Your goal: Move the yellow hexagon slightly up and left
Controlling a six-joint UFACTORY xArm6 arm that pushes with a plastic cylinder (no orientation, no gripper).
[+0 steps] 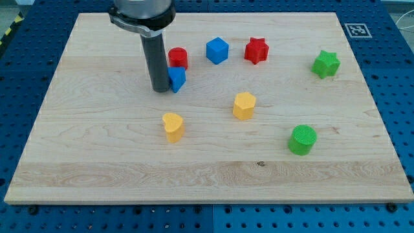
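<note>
**Tip parked at small blue block, yellow hexagon sits apart near board centre**

Camera view, only one available:

- Wooden board fills most of the frame, on a blue perforated table. Fiducial marker at the board's top right corner.
- Arm: dark rod comes down from a round collar at the view's top. My tip is on the board in the upper left-centre area. No fingers on this rig, so nothing to open or close; it's a bare rod end.
- Small blue block is right against the rod on its right side, looks touching. Its shape is partly hidden by the rod; can't call it.
- Red cylinder just above that blue block, close to the rod's right side.
- Blue cube to the right of the red cylinder, then red star further right, all roughly in one row near the view's top.
- Green star far right, upper area.
- Yellow hexagon: near board centre, below and between the blue cube and red star. Well apart from my tip, which is to its upper left. Nothing touching it.
- Yellow heart below my tip, to the lower left of the hexagon, apart from both.
- Green cylinder lower right, standing alone.
</note>
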